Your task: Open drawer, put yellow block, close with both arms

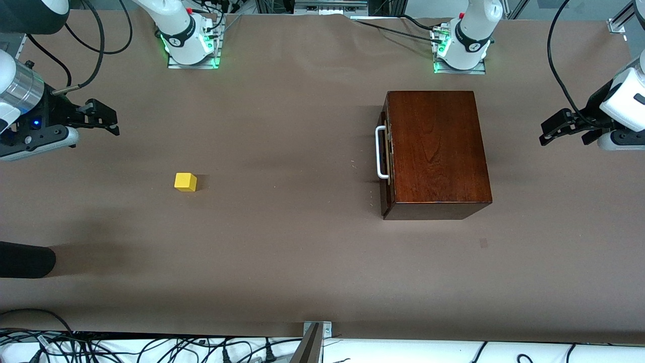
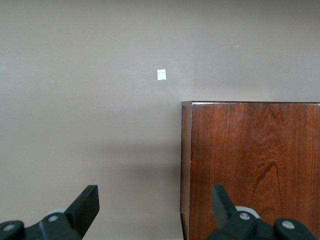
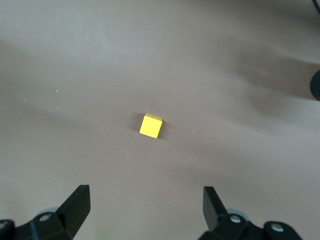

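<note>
The drawer is shut in the glossy mahogany box (image 1: 436, 151); its white U-shaped handle (image 1: 381, 153) faces the right arm's end of the table. The box top also shows in the left wrist view (image 2: 255, 165). The yellow block (image 1: 185, 182) sits alone on the brown table toward the right arm's end, and shows in the right wrist view (image 3: 150, 125). My right gripper (image 1: 112, 122) is open and empty, up over the table at that end (image 3: 147, 200). My left gripper (image 1: 544, 132) is open and empty over the left arm's end, beside the box (image 2: 155, 205).
A black rounded object (image 1: 25, 259) lies at the table's edge at the right arm's end, nearer the camera than the block. A small pale patch (image 1: 484, 243) marks the table nearer the camera than the box. Cables run along the table's near edge.
</note>
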Motion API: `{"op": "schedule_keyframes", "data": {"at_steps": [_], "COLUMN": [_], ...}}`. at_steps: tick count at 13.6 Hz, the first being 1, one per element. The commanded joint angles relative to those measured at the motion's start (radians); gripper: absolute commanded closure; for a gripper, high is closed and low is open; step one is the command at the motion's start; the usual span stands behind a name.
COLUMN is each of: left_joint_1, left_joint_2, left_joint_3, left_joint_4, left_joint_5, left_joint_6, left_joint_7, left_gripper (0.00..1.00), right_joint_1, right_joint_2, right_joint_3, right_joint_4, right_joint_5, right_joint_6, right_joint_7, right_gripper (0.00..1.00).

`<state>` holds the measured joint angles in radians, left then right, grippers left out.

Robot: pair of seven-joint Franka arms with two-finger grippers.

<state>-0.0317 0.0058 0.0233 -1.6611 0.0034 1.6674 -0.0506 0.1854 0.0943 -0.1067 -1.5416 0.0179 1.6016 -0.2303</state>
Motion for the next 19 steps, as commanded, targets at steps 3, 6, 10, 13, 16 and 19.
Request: {"op": "schedule_keyframes", "data": {"at_steps": [3,6,10,13,16,19], "left_joint_1": [-0.002,-0.004,-0.004,-0.005,-0.005,-0.007], "left_joint_2": [0.025,0.025,0.025,0.023,0.029,0.081], "left_joint_3": [0.001,0.000,0.000,-0.002,-0.067,-0.189], "left_joint_4": [0.050,0.050,0.049,0.050,0.057,0.052], "left_joint_5": [0.013,0.015,0.013,0.001,0.003,0.004], "left_joint_6": [-0.034,-0.034,-0.035,-0.063,-0.231,-0.299], "left_joint_7": [0.006,0.005,0.003,-0.008,-0.002,0.003], "left_gripper": [0.00,0.00,0.00,0.00,0.00,0.00], "right_joint_1": [-0.006,-0.006,-0.006,-0.006,-0.006,-0.006], "right_joint_2": [0.004,0.004,0.004,0.004,0.004,0.004], "right_joint_3": [0.002,0.002,0.002,0.002,0.002,0.002], "right_joint_4": [0.014,0.014,0.014,0.014,0.014,0.014], "right_joint_5": [0.002,0.002,0.002,0.002,0.002,0.002], "right_joint_6": [-0.011,-0.011,-0.011,-0.011,-0.011,-0.011], "right_joint_7": [0.006,0.006,0.006,0.006,0.006,0.006], "right_gripper": [0.00,0.00,0.00,0.00,0.00,0.00]}}
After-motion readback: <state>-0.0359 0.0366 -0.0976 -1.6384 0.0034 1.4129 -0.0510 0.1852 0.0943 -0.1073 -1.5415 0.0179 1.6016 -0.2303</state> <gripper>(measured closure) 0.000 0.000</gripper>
